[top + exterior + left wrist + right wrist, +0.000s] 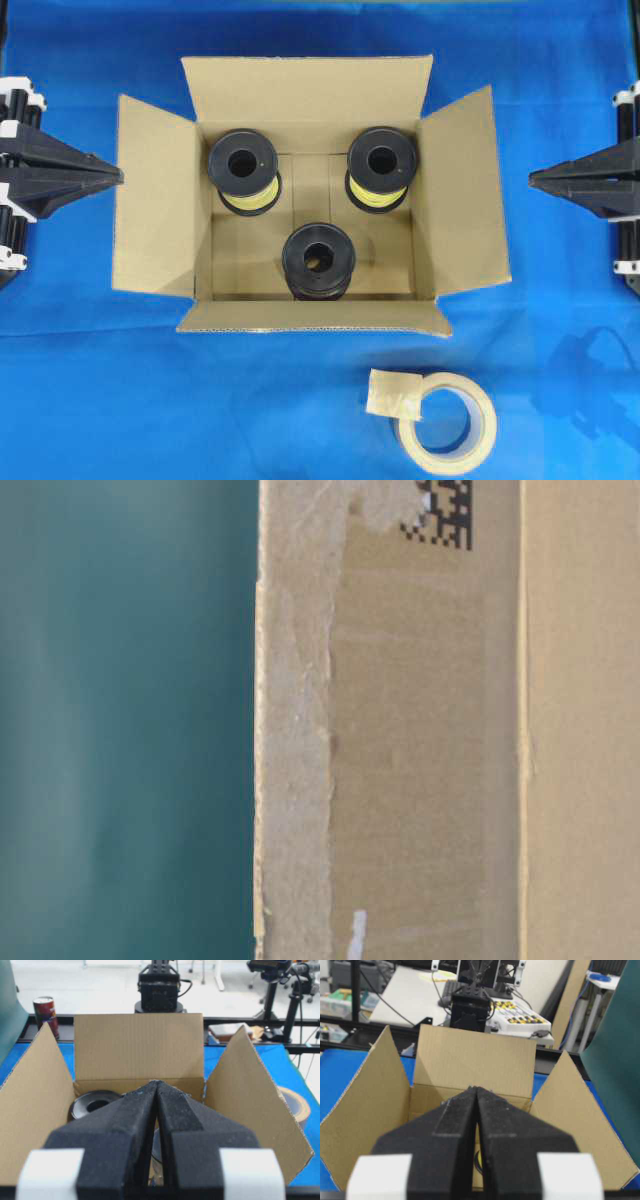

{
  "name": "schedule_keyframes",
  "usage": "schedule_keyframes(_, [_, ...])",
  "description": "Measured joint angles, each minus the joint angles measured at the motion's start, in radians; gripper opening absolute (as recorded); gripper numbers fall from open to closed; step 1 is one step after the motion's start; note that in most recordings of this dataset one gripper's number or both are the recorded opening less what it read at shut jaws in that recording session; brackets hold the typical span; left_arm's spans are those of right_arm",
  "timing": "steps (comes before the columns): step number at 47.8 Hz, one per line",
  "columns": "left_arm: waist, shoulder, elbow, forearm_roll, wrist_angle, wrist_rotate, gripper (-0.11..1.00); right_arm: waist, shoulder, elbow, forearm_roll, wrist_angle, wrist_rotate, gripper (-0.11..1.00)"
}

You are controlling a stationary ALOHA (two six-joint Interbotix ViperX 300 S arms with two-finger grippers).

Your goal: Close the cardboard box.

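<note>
The cardboard box (160, 210) stands open in the middle of the blue table, all four flaps spread outward. Inside stand three black spools (318, 258), two of them wound with yellow. My left gripper (118, 175) is shut and empty, its tip just left of the box's left flap. My right gripper (532, 180) is shut and empty, a little right of the right flap. The left wrist view shows the shut left gripper (157, 1082) facing the open box (138, 1045). The right wrist view shows the shut right gripper (476, 1089) facing the box (475, 1060). The table-level view is mostly filled by a box flap (420, 740).
A beige tape roll (447, 418) with a loose tape end lies on the blue cloth in front of the box, right of centre. It also shows at the right edge of the left wrist view (296, 1105).
</note>
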Motion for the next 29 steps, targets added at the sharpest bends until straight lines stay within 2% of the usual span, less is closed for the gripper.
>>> schedule_keyframes(5, [0.002, -0.046, 0.0, -0.023, 0.054, 0.003, 0.0, 0.0, -0.009, 0.0, 0.0, 0.037, 0.003, 0.0])
schedule_keyframes(12, [0.002, -0.143, 0.002, -0.029, 0.172, 0.008, 0.0, 0.0, -0.072, -0.015, 0.006, 0.196, 0.006, 0.0])
schedule_keyframes(21, [0.0, -0.276, 0.021, -0.029, 0.393, 0.012, 0.0, -0.003, -0.146, -0.017, 0.015, 0.387, 0.005, 0.0])
schedule_keyframes(25, [0.0, -0.308, 0.049, -0.029, 0.459, 0.012, 0.0, -0.012, -0.152, -0.003, 0.015, 0.425, 0.006, 0.0])
schedule_keyframes(29, [0.0, -0.313, 0.089, -0.029, 0.472, 0.011, 0.0, -0.029, -0.144, 0.032, 0.02, 0.43, 0.006, 0.0])
